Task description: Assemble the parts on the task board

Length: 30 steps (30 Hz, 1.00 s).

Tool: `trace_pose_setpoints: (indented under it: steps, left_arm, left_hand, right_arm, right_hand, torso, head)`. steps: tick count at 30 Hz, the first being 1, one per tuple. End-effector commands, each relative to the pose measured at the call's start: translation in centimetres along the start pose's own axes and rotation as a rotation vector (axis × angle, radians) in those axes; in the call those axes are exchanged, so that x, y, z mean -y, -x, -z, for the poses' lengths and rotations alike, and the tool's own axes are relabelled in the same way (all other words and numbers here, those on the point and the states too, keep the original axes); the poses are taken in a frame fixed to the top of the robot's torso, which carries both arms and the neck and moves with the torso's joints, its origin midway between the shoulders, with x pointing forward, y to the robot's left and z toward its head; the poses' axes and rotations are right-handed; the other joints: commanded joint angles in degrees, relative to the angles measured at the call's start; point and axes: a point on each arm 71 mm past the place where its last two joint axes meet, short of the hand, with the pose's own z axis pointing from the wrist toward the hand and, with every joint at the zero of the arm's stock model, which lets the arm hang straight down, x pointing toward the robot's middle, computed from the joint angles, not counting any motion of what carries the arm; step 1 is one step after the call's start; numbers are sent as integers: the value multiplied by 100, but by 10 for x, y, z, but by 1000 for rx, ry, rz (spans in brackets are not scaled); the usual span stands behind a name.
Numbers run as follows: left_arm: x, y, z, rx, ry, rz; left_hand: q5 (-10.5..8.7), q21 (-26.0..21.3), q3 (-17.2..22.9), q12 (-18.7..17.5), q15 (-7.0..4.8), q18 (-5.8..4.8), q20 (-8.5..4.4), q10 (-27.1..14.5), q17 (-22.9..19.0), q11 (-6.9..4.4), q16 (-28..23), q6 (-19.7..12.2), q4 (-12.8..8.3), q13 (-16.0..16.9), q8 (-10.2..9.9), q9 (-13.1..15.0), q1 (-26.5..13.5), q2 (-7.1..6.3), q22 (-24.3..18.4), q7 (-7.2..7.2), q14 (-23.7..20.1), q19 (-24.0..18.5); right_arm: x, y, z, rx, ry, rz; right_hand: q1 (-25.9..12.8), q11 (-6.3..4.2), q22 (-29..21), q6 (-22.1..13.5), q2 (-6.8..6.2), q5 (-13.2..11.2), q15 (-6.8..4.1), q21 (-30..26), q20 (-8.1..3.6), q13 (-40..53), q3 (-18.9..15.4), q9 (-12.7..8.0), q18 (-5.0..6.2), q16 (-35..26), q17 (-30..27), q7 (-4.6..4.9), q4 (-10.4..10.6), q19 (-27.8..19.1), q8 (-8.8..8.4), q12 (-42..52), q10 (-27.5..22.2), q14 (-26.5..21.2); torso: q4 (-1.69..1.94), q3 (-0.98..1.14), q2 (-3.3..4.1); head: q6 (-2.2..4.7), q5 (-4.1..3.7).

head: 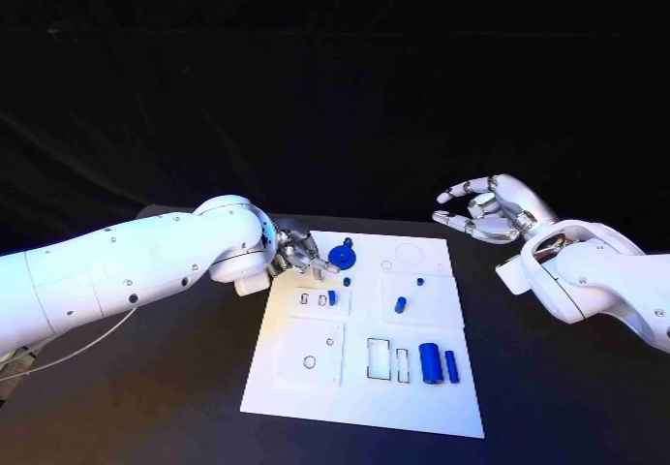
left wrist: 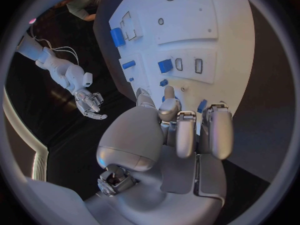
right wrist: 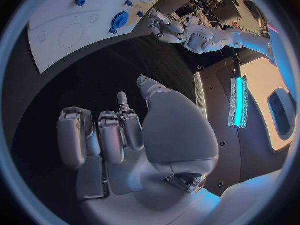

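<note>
The white task board [head: 366, 387] lies in the middle of the black table. A round blue part [head: 341, 258] sits near the board's far edge, and a small blue piece [head: 348, 239] lies just beyond it. My left hand [head: 297, 256] hovers at the board's far left corner. Its fingers are apart and their tips are beside the round part; I see nothing held. The left wrist view shows this hand [left wrist: 178, 127] over the board [left wrist: 212, 30], partly hiding the round blue part [left wrist: 167, 100]. My right hand [head: 483, 213] is raised off the board's far right side, open and empty.
Several loose blue parts lie on the board: a small block [head: 332, 296] by two slots, a short peg [head: 400, 305], and two cylinders [head: 430, 363] [head: 449, 365] near the front right. Black table surrounds the board on all sides.
</note>
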Motion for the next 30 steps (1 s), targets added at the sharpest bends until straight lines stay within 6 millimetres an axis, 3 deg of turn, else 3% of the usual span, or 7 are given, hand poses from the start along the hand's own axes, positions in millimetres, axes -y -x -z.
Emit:
trace_pose_setpoints:
  steps: [1,4,7,11,15,20,30]
  left_arm:
    - [-1,-1,-1,-27,65,-85]
    - [1,-3,-2,-40,71,-102]
    - [3,-4,-3,-50,73,-114]
    - [4,-5,-6,-58,77,-119]
    - [5,-7,-9,-72,84,-125]
    - [5,-10,-13,-86,90,-127]
    - [12,-15,-18,-97,82,-108]
  left_hand:
    - [12,43,-62,49,-48,-88,-23,47,1506,-10,20,0,-2,51,76,68,-60,30,23,-60,595,41]
    - [1,53,-122,96,-60,-90,-33,55,1506,-24,20,-17,1,104,172,169,-132,44,40,-77,595,41]
    - [-10,59,-151,103,-65,-92,-38,48,1506,-30,20,-32,2,111,216,220,-180,39,53,-84,595,42]
    - [24,68,-153,102,-67,-95,-40,36,1506,-32,20,-52,-4,110,237,250,-175,33,73,-86,595,47]
    - [98,80,-32,115,-72,-99,-46,21,1506,-36,20,-109,0,129,288,332,-135,27,99,-91,595,49]
    - [105,89,223,131,-72,-102,-48,9,1506,-37,20,-168,5,151,330,420,-182,-74,118,-90,595,46]
    - [92,94,295,132,-71,-103,-46,2,1506,-35,20,-182,7,152,342,448,-238,-111,129,-89,595,48]
  right_arm:
    - [1,-1,0,-12,-8,5]
    - [1,-1,0,-12,-10,8]
    - [1,-1,-1,-12,-11,9]
    - [2,-1,-1,-12,-12,10]
    - [2,-1,-1,-12,-13,12]
    - [2,-1,-1,-11,-13,14]
    - [2,-2,-1,-13,-13,14]
  right_hand:
    - [13,-26,809,24,15,40,-39,-31,-51,749,1,5,102,30,1498,-4,39,45,25,3,-18,595]
    - [13,-26,809,24,15,40,-39,-31,-51,749,1,5,102,30,1498,-4,39,45,25,3,-18,595]
    - [8,-27,806,21,11,43,-40,-35,-53,746,-3,5,103,28,1489,-5,44,43,27,0,-20,593]
    - [2,-28,798,18,7,48,-42,-45,-55,744,-8,5,106,26,1483,-6,51,37,30,-1,-21,591]
    - [-6,-33,793,11,3,89,-47,-53,-61,742,-14,6,108,24,1475,-10,69,33,43,-3,-21,589]
    - [-7,-34,796,9,1,101,-49,-50,-62,744,-15,6,107,25,1480,-11,73,35,47,-1,-18,590]
    - [-8,-37,796,6,-1,128,-51,-51,-66,745,-17,6,107,26,1483,-13,81,35,55,0,-16,591]
  torso:
    - [9,0,10]
    - [4,1,9]
    - [0,-13,7]
    - [7,-10,7]
    - [6,-13,7]
    - [4,-14,10]
    - [-3,-12,10]
  head:
    - [-37,13]
    - [-49,20]
    - [-55,29]
    - [-78,29]
    - [-94,31]
    - [-110,42]
    - [-123,39]
